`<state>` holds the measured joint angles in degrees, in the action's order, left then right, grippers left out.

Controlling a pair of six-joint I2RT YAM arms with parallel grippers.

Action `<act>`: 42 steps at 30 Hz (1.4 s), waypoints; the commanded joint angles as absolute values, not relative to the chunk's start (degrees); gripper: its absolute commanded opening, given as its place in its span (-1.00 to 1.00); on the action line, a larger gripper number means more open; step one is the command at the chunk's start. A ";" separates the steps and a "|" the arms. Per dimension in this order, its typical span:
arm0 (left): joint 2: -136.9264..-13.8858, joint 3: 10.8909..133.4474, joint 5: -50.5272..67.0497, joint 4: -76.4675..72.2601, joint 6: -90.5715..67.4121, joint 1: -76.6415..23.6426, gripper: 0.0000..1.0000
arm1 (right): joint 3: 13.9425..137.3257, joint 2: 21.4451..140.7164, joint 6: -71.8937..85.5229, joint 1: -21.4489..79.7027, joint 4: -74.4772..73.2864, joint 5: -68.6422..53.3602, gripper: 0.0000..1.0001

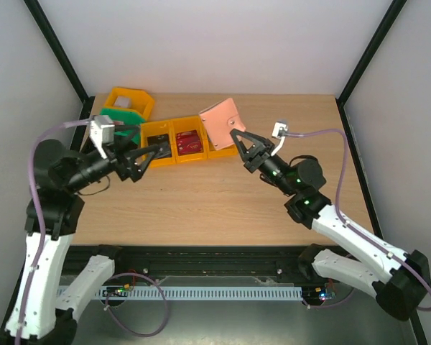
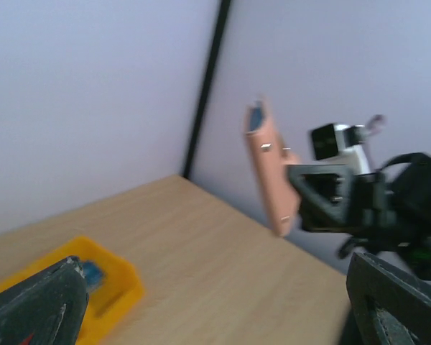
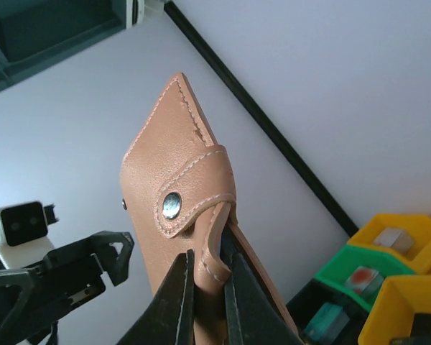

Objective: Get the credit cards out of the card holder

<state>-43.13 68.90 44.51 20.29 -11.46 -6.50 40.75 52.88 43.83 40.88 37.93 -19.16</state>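
The wooden table [image 1: 223, 208] fills most of the enclosure, with the two arms reaching in from its near edge. A row of orange bins [image 1: 174, 140] sits toward the back, and a green bin [image 1: 122, 118] lies beyond the row's left end with one more orange bin behind it. The middle bin of the row holds a red packet [image 1: 189, 141]; its pale markings are too small to read.

The card holder [image 1: 221, 123] is up off the table, held in the air over the right end of the row. It stands on edge, tilted, with its tan outside showing and its strap [image 3: 201, 180] snapped shut. The right gripper [image 3: 207, 266] has its jaws pinched together on the holder's lower edge, right at the strap. The left gripper [image 1: 152, 154] hangs over the left end of the row and points toward the holder, jaws spread wide with nothing between them.

The metal snap stud [image 3: 172, 205] on the strap is plain, and the leather shows only stitching.
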 commanded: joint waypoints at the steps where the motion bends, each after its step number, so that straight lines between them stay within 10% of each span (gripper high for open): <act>1: -48.04 63.55 42.18 8.19 -22.61 -16.25 0.99 | 44.56 55.18 43.58 42.79 45.46 -21.37 -0.97; 14: -58.02 63.06 36.74 -0.94 -23.07 -27.68 0.73 | 45.49 61.72 37.53 44.38 45.95 -30.29 -0.97; 19: -57.12 57.34 37.93 -8.10 -29.24 -27.80 -0.91 | 46.90 63.57 33.33 44.34 44.44 -35.82 -0.97; 21: -55.31 55.19 35.46 -5.96 -29.14 -27.50 -0.95 | 47.28 62.74 30.72 44.31 41.05 -34.27 -0.93; 24: -51.28 50.55 24.42 -1.49 -31.05 -27.27 -0.95 | 49.07 61.32 21.84 44.36 29.76 -23.43 0.24; 25: -49.56 48.46 19.95 -0.18 -32.59 -26.88 -0.95 | 50.30 61.31 18.55 44.38 24.44 -17.93 0.31; 33: -38.08 28.13 11.44 -0.88 -43.84 -22.08 -0.95 | 64.98 73.37 4.40 44.77 -3.08 -15.83 0.39; 42: -35.39 27.36 12.35 0.65 -34.75 -24.28 -0.95 | 63.81 75.61 0.74 54.80 -0.05 -12.34 0.32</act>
<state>-35.73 25.43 12.32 1.83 -39.46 -21.93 64.05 76.62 4.91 51.24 0.30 -14.44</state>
